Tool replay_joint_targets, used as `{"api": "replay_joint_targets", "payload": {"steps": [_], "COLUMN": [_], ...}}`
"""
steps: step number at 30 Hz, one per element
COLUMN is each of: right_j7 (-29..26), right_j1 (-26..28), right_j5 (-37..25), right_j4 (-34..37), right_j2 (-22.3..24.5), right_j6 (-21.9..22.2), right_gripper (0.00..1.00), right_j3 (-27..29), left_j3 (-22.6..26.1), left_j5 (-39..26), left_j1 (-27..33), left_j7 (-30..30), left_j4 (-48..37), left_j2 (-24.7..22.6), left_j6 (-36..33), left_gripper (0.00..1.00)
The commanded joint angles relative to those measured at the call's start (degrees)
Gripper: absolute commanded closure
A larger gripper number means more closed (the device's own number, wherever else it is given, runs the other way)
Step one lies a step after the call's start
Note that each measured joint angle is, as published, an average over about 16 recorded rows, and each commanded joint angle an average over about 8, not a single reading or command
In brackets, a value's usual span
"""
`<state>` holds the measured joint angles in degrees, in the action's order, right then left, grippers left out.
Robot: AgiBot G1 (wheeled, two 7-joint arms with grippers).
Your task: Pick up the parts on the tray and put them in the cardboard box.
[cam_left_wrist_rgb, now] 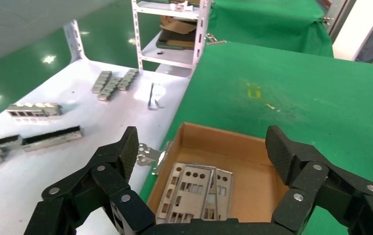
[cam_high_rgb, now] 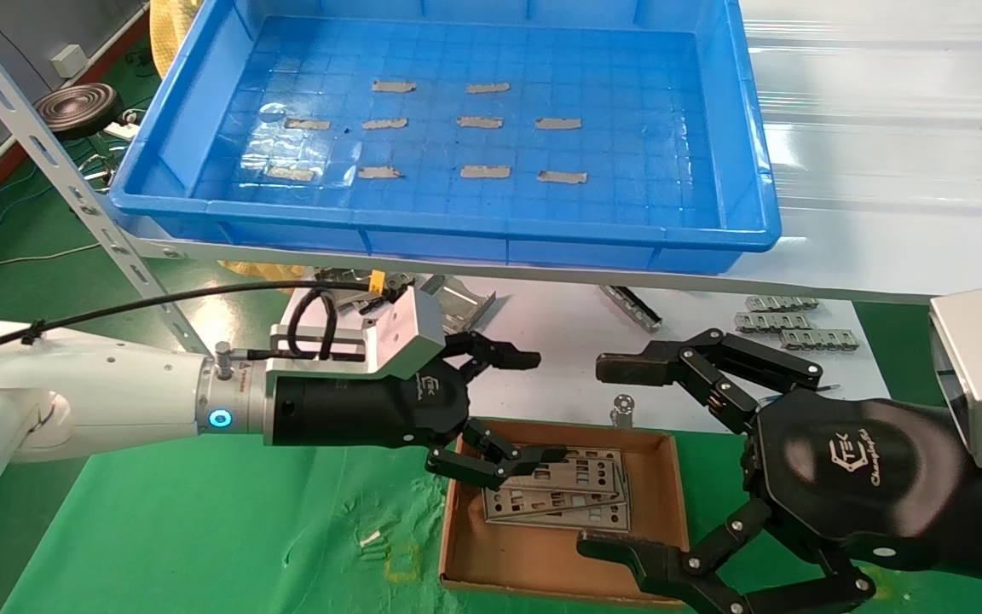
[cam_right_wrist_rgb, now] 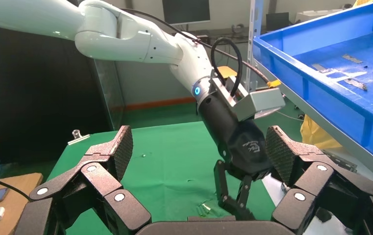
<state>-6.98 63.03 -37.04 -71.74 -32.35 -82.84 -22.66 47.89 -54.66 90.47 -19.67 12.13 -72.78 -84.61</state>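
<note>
While both the left claw and right claw gaped wide, punched silver-grey plates lay lengthwise across the cardboard box.

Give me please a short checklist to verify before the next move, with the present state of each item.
1. Blue tray has no plates left: ok, only grey tape strips show on its floor.
2. Metal plates lie inside the cardboard box: ok, stacked slightly fanned.
3. Left gripper is open and holds nothing: ok, one finger is over the box's far-left corner.
4. Right gripper is open and empty: ok, it is beside the box.
5. Left fingers are free of the plates: cannot tell.
6. Plates all lie flat: cannot tell, the stack looks uneven.
</note>
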Motion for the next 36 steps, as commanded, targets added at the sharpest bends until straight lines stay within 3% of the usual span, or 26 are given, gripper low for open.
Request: {"api": "replay_joint_targets", "payload": {"steps": [1,13,36], "right_j7": [0.0,0.0,0.0], "right_j1": [0.0,0.0,0.0], "right_j5": [0.0,0.0,0.0], "right_j4": [0.0,0.0,0.0], "right_j2": [0.0,0.0,0.0], "right_j6": [0.0,0.0,0.0], "right_gripper": [0.00,0.00,0.00], "right_j3": [0.0,0.0,0.0], "left_j3": [-0.6,-1.7,-13.6], "left_j5": [1.1,1.1,5.7], "left_j1": [0.0,-1.4,-12.2], "left_j7": [0.8,1.9,13.1], "left_j4": [-0.8,2.2,25.6], "left_j2": [0.5,2.0,16.1], "left_j6": [-0.6,-0.3,-0.6], "left_gripper": [0.00,0.00,0.00]}}
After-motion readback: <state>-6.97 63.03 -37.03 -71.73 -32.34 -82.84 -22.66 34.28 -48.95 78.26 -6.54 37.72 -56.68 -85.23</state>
